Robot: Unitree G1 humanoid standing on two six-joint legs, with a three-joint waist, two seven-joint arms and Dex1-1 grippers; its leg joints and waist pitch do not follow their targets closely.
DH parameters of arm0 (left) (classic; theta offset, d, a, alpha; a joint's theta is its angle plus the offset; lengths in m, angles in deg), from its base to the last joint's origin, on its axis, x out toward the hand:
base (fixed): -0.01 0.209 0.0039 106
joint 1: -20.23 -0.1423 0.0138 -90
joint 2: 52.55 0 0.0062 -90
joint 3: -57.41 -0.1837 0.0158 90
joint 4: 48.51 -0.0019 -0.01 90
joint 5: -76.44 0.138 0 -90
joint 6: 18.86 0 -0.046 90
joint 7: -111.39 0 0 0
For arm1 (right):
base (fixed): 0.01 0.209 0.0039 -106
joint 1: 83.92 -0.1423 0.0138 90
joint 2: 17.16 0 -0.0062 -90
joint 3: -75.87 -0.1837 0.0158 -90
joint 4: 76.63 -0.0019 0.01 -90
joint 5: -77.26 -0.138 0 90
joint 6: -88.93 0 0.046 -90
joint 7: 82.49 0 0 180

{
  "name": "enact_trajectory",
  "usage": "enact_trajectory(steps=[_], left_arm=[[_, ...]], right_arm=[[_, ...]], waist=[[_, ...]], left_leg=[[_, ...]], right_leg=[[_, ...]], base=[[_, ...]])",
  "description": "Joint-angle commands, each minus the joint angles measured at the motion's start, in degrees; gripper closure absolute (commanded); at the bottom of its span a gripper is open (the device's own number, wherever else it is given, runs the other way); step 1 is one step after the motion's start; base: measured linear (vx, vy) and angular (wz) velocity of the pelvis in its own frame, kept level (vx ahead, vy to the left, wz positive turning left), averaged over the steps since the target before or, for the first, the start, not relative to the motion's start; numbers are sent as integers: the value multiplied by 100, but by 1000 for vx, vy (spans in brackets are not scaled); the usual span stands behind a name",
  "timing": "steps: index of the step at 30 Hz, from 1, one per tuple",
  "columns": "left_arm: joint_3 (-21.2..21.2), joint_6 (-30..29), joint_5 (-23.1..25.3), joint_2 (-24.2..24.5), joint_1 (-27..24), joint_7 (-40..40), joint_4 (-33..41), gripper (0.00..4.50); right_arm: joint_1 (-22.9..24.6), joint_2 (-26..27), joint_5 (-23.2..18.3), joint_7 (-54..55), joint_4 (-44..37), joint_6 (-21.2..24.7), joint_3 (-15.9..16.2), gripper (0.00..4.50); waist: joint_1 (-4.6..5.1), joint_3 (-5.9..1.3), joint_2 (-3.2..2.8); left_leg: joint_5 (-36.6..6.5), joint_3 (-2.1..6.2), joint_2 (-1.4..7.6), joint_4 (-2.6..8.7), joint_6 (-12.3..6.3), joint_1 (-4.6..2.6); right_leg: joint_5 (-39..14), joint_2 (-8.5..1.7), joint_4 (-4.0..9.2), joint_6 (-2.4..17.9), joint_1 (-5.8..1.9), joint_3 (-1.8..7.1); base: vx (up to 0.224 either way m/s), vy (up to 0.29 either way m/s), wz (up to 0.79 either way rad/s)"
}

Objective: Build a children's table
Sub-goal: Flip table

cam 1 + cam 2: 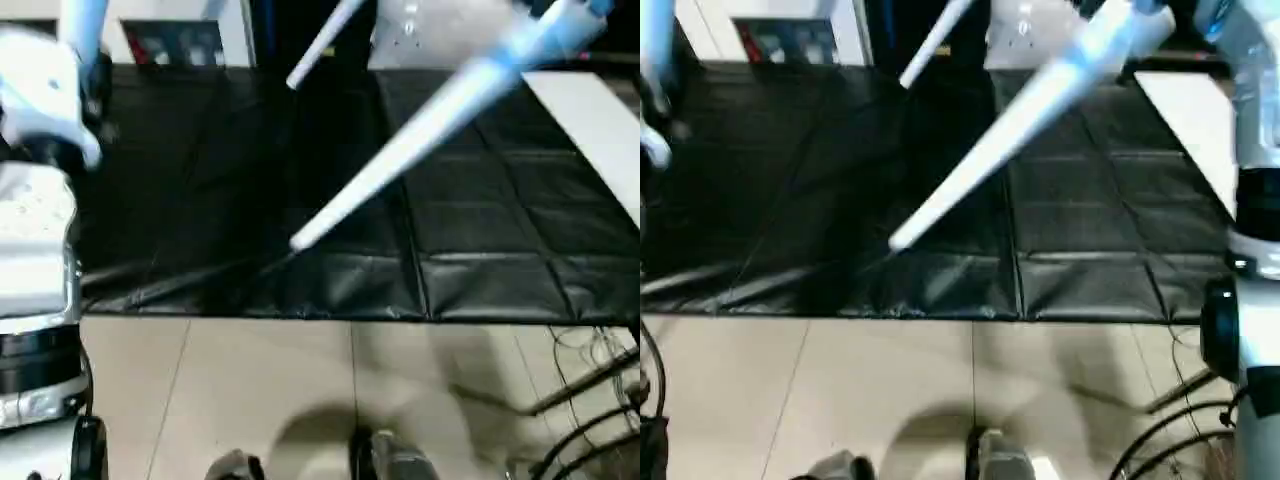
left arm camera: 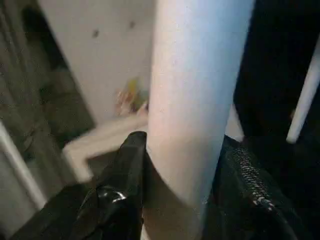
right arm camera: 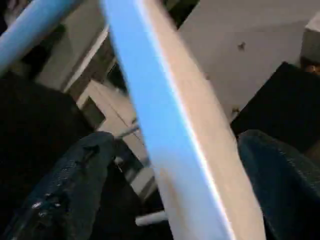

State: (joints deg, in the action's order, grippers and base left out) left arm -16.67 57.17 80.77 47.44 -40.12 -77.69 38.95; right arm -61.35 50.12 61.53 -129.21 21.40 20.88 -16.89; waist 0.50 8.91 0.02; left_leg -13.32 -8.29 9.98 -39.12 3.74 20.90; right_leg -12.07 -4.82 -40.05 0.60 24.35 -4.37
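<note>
The children's table is held up over the black-covered work table (image 1: 480, 250). One long white leg (image 1: 420, 130) slants down from the upper right, with its tip just above the black cover. A second leg (image 1: 322, 45) shows at the top, and a third leg (image 1: 82, 22) rises beside my left arm (image 1: 45, 100). My left gripper (image 2: 185, 155) is shut on that third leg (image 2: 195, 100), black fingers (image 2: 127, 170) pressed against its sides. My right gripper (image 3: 177, 142) stands open around a white table part (image 3: 200, 150), with a gap at one finger (image 3: 80, 180). The square top is out of view.
A flat white board (image 1: 595, 115) lies on the work table's right side. The work table's front edge (image 1: 300, 315) runs across the view, with pale floor (image 1: 250, 390) below it. Dark cables (image 1: 585, 420) lie on the floor at the lower right.
</note>
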Motion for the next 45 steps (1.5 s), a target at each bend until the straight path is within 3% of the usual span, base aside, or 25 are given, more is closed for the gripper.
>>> enact_trajectory(steps=[1, 2, 3, 4, 5, 6, 7, 8, 10, 11, 13, 14, 15, 17, 21, 24, 26, 29, 32, 34, 35, 37, 41, 42, 45], left_arm=[[-78, 158, -71, 36, -5, -57, -278, 286], [-62, 565, -112, 142, -39, -212, -495, 290], [-35, 808, -175, 181, -46, -329, -617, 294], [-10, 908, -193, 226, -55, -384, -729, 294], [17, 951, -197, 274, -60, -408, -851, 297], [35, 1007, -216, 319, -57, -453, -958, 297], [35, 1007, -216, 319, -57, -453, -958, 298], [53, 1093, -251, 415, -36, -565, -1156, 298], [67, 1229, -303, 543, 24, -737, -1410, 298], [69, 1325, -331, 612, 72, -845, -1572, 298], [39, 1478, -364, 703, 161, -1017, -1828, 298], [-15, 1782, -411, 823, 292, -1232, -2252, 298], [-15, 1796, -418, 828, 300, -1245, -2273, 298], [-74, 1936, -427, 914, 370, -1385, -2491, 298], [-151, 2039, -423, 996, 438, -1449, -2700, 298], [-193, 2205, -408, 1050, 518, -1501, -2949, 298], [-212, 2286, -400, 1084, 540, -1538, -3059, 298], [-240, 2422, -432, 1136, 542, -1595, -3208, 298], [-272, 2491, -462, 1161, 493, -1653, -3254, 298], [-277, 2483, -461, 1163, 467, -1660, -3263, 298], [-297, 2491, -457, 1157, 441, -1647, -3366, 298], [-313, 2505, -425, 1130, 409, -1573, -3537, 298], [-336, 2560, -324, 1075, 429, -1278, -4126, 298], [-336, 2561, -323, 1074, 430, -1276, -4131, 298], [-332, 2608, -244, 1110, 533, -988, -4563, 298]], right_arm=[[-91, 104, -251, 213, 41, 0, -445, 3], [-133, 311, -425, 871, 182, -176, -1022, 1], [-135, 411, -520, 1230, 270, -267, -1329, 0], [-35, 473, -604, 1475, 316, -319, -1588, 0], [123, 513, -688, 1655, 342, -355, -1826, 0], [315, 537, -728, 1733, 317, -338, -1966, 0], [315, 537, -728, 1733, 317, -338, -1966, 0], [761, 605, -743, 1788, 133, -259, -2091, 0], [1349, 766, -883, 1699, -181, -98, -2192, 0], [1683, 901, -1080, 1587, -385, 97, -2247, 0], [2066, 1086, -1291, 1447, -581, 209, -2256, 0], [2553, 1403, -1665, 1263, -746, 339, -2147, 0], [2579, 1419, -1680, 1251, -750, 337, -2135, 0], [2829, 1621, -1749, 1158, -639, 292, -1899, 0], [2848, 1962, -1551, 914, -82, -11, -1451, 0], [2669, 2211, -1479, 657, 214, 38, -1205, 0], [2397, 2333, -1135, 905, 726, -184, -1080, 0], [1919, 2443, -655, 1426, 1655, -681, -886, 0], [1586, 2643, -742, 1371, 1961, -872, -848, 0], [1540, 2701, -814, 1221, 1913, -837, -796, 0], [1559, 2782, -1019, 849, 1631, -633, -717, 0], [1688, 2833, -1333, 447, 1097, -305, -614, 0], [1937, 2851, -1797, 247, 135, 128, -363, 0], [1938, 2852, -1798, 248, 132, 129, -362, 0], [1950, 2942, -1710, 428, 66, 164, -327, 0]], waist=[[-31, -392, 189], [-29, -514, -14], [-22, -518, -112], [-6, -538, -239], [4, -519, -213], [-8, -456, -219], [-8, -456, -219], [-3, -414, -215], [-9, -370, -237], [24, -364, -207], [14, -371, -190], [-3, -367, -227], [-18, -357, -229], [-28, -340, -246], [-13, -277, -270], [-20, -262, -237], [13, -245, -248], [35, -226, -252], [32, -221, -246], [40, -216, -220], [37, -218, -146], [9, -212, -126], [-48, -275, -136], [-44, -285, -115], [-44, -311, -171]], left_leg=[[-415, 30, -306, -7, -208, 118], [-485, 160, -74, 431, -207, 118], [-527, 206, 11, 523, -224, 129], [-893, 228, 166, 616, -239, 46], [-1459, 214, 217, 678, -210, -2], [-1980, 189, 199, 699, -147, -52], [-1980, 189, 199, 699, -147, -52], [-2357, 186, 181, 723, -67, -89], [-2458, 191, 174, 785, -90, -73], [-2501, 230, 169, 823, -101, -41], [-2441, 227, 155, 829, -121, -37], [-2234, 212, 123, 813, -201, -62], [-2203, 190, 111, 809, -236, -95], [-1990, 206, 151, 857, -233, -46], [-2195, 214, 151, 858, -144, -74], [-2138, 203, 138, 840, -152, -107], [-2143, 229, 152, 856, -85, -80], [-2337, 218, 155, 851, -22, -148], [-2395, 211, 154, 860, -38, -165], [-2403, 232, 187, 898, -45, -123], [-2302, 210, 195, 905, -71, -131], [-2069, 199, 208, 936, -148, -87], [-1310, 171, 269, 973, -243, -28], [-1221, 165, 277, 977, -255, -22], [-1169, 143, 283, 975, -233, -39]], right_leg=[[-6086, -522, 1249, -596, -250, 402], [-4055, -282, 1001, -26, -233, 259], [-3262, -211, 963, 266, -258, 188], [-2032, -146, 927, 735, -241, 129], [-1636, -110, 929, 1005, -232, 86], [-1880, -115, 997, 1028, -192, 60], [-1880, -115, 997, 1028, -192, 60], [-2152, -148, 1060, 942, -191, 44], [-2247, -187, 1135, 796, -237, 42], [-2383, -205, 1143, 742, -321, -1], [-2499, -236, 1175, 672, -347, -2], [-2582, -272, 1225, 672, -330, 5], [-2653, -277, 1255, 647, -299, 14], [-2553, -291, 1234, 706, -344, 4], [-2897, -322, 1262, 681, -314, -19], [-3130, -346, 1310, 577, -286, -28], [-3226, -347, 1296, 527, -293, -63], [-3311, -360, 1333, 506, -236, -78], [-3344, -364, 1337, 474, -226, -72], [-3274, -379, 1311, 479, -251, -59], [-3182, -388, 1320, 517, -234, -21], [-2987, -390, 1271, 566, -266, 25], [-2002, -380, 1125, 833, -307, 122], [-1820, -371, 1101, 897, -307, 131], [-1414, -347, 1038, 1095, -280, 154]], base=[[0, 0, 0], [0, 0, 0], [0, 0, 0], [0, 0, 0], [0, 0, 0], [0, 0, 0], [0, 0, 0], [0, 0, 0], [0, 0, 0], [0, 0, 0], [0, 0, 0], [0, 0, 0], [0, 0, 0], [0, 0, 0], [0, 0, 0], [0, 0, 0], [0, 0, 0], [0, 0, 0], [0, 0, 0], [0, 0, 0], [0, 0, 0], [0, 0, 0], [13, 1, 0], [60, 5, 1], [68, 0, 3]])
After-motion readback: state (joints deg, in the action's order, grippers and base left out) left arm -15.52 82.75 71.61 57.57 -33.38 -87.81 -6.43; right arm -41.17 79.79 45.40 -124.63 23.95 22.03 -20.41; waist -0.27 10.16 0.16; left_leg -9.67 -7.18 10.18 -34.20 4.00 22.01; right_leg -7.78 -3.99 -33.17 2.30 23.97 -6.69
